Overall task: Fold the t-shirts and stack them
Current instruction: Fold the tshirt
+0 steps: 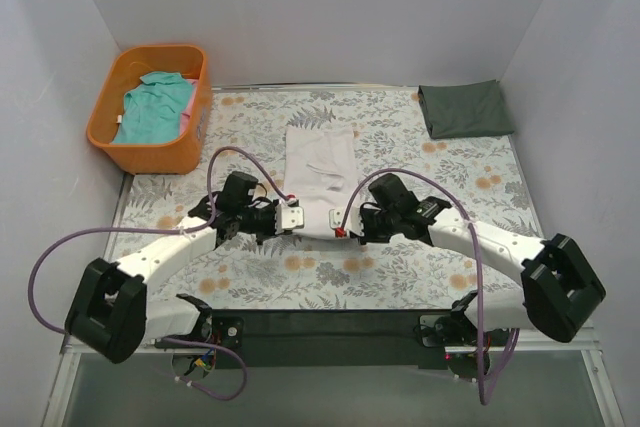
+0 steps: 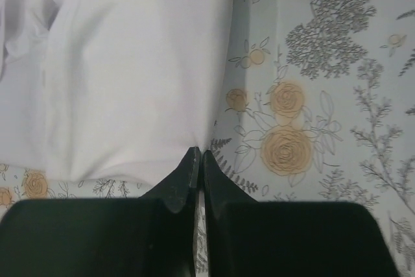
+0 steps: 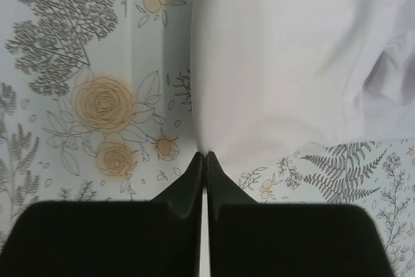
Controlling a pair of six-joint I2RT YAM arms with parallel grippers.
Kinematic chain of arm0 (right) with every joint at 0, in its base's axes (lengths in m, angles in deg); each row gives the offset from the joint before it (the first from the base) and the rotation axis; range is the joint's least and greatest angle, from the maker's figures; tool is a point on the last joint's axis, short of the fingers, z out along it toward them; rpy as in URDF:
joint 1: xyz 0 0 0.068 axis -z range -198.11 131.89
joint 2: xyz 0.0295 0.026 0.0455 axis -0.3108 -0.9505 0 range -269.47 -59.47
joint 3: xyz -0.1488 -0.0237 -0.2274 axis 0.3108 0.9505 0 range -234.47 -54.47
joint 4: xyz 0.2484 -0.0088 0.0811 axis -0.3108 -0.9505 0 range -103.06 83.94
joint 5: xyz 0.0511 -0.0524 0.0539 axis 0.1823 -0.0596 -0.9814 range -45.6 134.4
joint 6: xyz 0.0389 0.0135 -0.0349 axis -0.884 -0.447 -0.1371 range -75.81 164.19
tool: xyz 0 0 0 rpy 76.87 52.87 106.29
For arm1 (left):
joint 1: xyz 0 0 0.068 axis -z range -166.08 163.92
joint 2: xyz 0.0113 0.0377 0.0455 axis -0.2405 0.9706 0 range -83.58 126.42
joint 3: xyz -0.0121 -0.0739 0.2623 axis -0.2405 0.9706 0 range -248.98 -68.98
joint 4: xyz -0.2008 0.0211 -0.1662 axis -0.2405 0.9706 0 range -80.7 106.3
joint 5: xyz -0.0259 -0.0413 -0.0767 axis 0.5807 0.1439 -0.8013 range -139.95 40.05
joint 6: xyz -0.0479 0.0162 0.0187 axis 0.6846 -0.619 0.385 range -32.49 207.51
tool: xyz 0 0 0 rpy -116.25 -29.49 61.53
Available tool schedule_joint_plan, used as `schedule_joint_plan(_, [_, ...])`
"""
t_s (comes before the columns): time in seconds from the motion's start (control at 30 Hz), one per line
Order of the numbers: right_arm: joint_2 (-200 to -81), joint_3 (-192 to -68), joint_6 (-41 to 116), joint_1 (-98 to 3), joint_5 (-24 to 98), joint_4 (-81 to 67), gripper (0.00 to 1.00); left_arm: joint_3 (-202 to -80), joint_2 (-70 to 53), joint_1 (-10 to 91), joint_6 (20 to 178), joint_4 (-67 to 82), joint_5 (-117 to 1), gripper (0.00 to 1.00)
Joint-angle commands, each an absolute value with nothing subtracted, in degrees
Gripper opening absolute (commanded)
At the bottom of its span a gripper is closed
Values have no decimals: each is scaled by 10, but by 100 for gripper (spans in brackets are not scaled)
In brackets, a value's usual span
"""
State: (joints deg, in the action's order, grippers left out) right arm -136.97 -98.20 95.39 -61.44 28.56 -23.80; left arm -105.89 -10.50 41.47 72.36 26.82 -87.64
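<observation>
T-shirt (image 1: 320, 162) near-edge corners pinched: left end effector (image 2: 198, 154), right end effector (image 3: 205, 155).

Shirt (image 1: 152, 110) in basket (image 1: 160, 157) far left, folded shirt (image 1: 465, 109) far right, flat shirt (image 1: 320, 177) centre

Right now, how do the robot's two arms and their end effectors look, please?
The left arm and right arm have white links with bulky black joint housings. A purple cable loops along each. The left end effector and right end effector each have two black fingers tapering to thin tips.
</observation>
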Motion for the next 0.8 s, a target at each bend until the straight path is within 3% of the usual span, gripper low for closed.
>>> schedule_joint_plan(0.0, [-1319,-1006,911,-636,256,-309,1,-1048,-186,428,748,352,-916,0])
schedule_joint_plan(0.43, [-1186,-1038,828,-723,231,-407,1,-1071,-387,456,781,591,-989,0])
schedule_joint_plan(0.77, [-1199,-1099,828,-729,280,-405,1,-1114,-417,456,926,575,-959,0])
